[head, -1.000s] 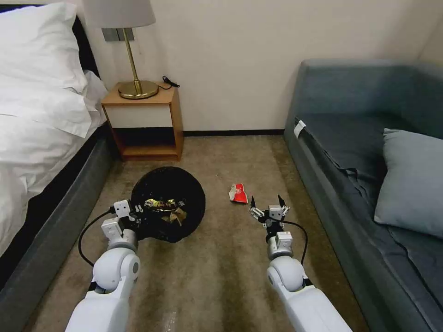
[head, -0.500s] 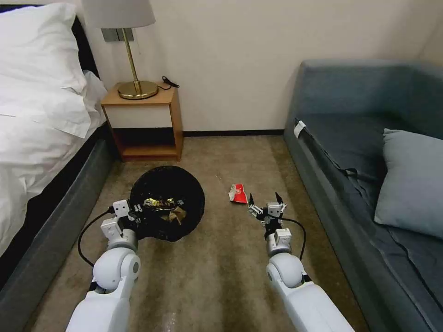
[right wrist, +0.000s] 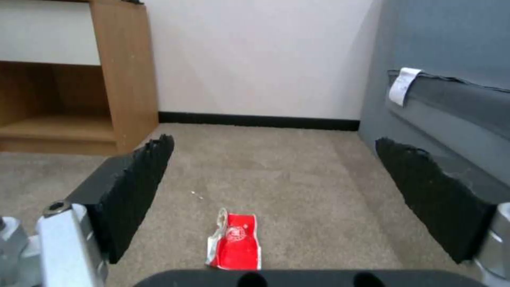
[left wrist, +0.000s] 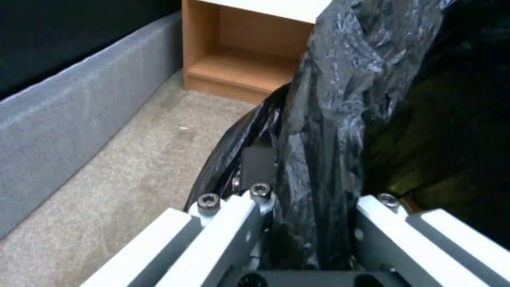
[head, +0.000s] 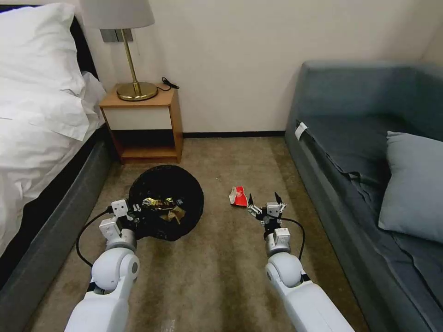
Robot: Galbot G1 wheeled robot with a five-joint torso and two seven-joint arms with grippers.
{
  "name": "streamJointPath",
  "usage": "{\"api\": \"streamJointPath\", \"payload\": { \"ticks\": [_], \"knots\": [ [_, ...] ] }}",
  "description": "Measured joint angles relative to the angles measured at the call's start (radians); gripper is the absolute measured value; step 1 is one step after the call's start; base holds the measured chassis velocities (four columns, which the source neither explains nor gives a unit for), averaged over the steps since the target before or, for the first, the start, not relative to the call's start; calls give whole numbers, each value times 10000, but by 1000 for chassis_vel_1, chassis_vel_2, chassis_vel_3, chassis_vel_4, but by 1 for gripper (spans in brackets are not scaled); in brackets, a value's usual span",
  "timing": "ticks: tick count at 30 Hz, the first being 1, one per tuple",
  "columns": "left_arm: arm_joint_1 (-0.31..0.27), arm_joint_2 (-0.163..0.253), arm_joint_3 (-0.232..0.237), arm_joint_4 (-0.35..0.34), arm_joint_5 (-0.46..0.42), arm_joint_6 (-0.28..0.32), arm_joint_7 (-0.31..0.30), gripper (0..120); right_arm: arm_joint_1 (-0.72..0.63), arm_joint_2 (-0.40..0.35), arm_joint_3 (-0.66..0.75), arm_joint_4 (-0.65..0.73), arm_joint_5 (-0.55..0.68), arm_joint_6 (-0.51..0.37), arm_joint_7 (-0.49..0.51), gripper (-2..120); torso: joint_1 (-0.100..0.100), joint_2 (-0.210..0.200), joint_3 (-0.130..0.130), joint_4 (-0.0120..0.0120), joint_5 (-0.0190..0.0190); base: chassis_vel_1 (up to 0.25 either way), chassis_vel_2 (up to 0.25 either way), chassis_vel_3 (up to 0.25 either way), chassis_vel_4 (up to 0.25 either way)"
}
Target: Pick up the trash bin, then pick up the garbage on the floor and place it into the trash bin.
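The trash bin, round and lined with a crinkled black bag, is at the left of the carpet. Gold-brown wrapper garbage and brown paper lie inside it. My left gripper is shut on the bin's left rim; in the left wrist view the black bag is pinched between its jaws. A red-and-white wrapper lies flat on the carpet right of the bin. My right gripper hovers open just in front and right of it. In the right wrist view the wrapper lies low between the spread black pads.
A bed with white linen runs along the left. A wooden nightstand with a brass lamp stands against the far wall. A blue-grey sofa with a cushion borders the right. Brown carpet lies open between them.
My right gripper has edged slightly left and forward, closer to the red-and-white wrapper. The left gripper and the bin have kept their places.
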Motion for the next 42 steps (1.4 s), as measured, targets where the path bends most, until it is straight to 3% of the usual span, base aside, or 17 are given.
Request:
{"api": "streamJointPath", "payload": {
  "ticks": [42],
  "knots": [
    [313,-11,-135,-299,17,-71,-56,1,-8,-9,-215,22,-100,29,180,100,0,0,0,-1,0,-65,62,67,-66]
  ]
}}
